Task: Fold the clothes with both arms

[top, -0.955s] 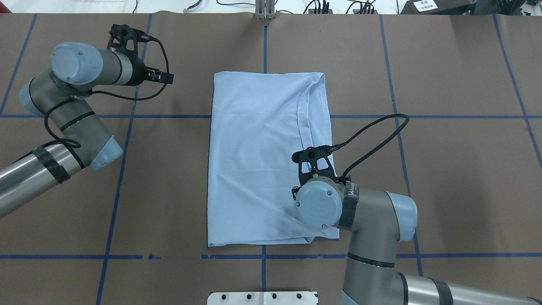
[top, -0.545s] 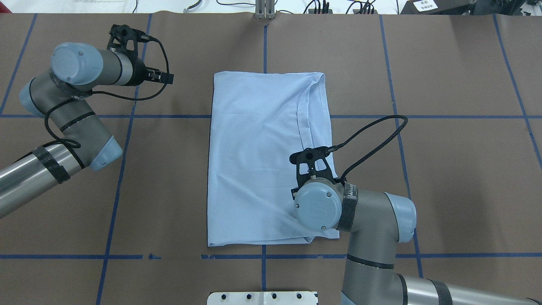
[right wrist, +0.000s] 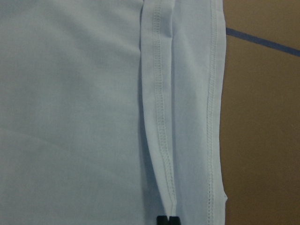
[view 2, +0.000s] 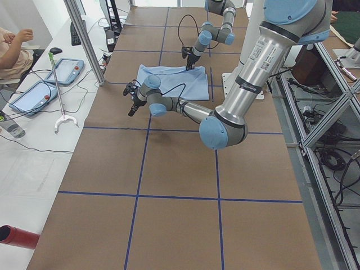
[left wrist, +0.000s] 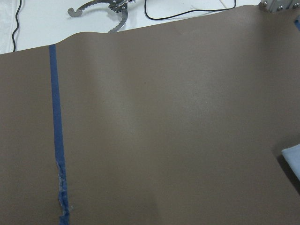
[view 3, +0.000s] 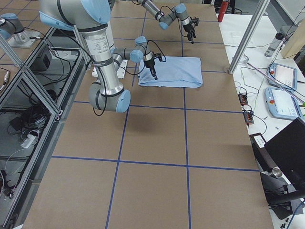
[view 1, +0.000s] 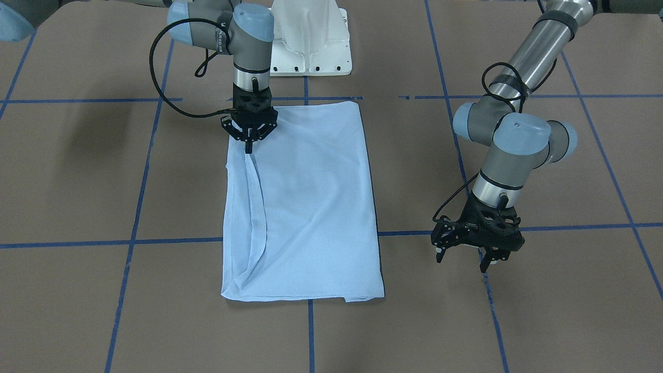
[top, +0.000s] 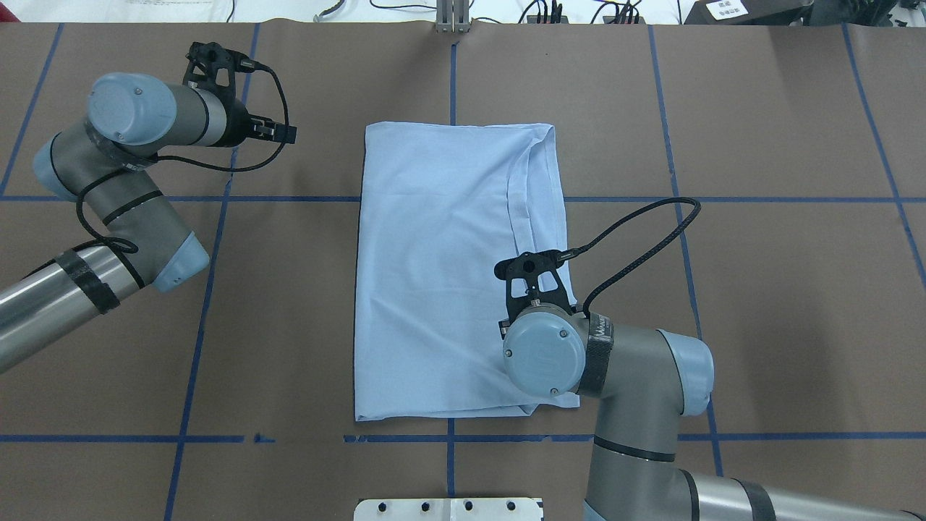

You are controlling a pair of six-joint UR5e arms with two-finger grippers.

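Note:
The light blue T-shirt lies folded into a tall rectangle in the middle of the brown table; its print, collar and tag are hidden. My right gripper stands upright over the shirt's near right part, shut on a stitched hem fold that narrows into its fingertips. In the overhead view the wrist hides those fingers. My left gripper is open and empty, just above bare table off the shirt's far left side. A shirt corner shows at the edge of the left wrist view.
The white pedestal base stands at the near table edge behind the shirt. Blue tape lines grid the brown cover. A metal post and cables sit at the far edge. An operator and tablets are past the far side.
My right wrist has shifted very slightly to the left over the shirt and its cable has swayed. The left arm and the shirt's outline are unchanged.

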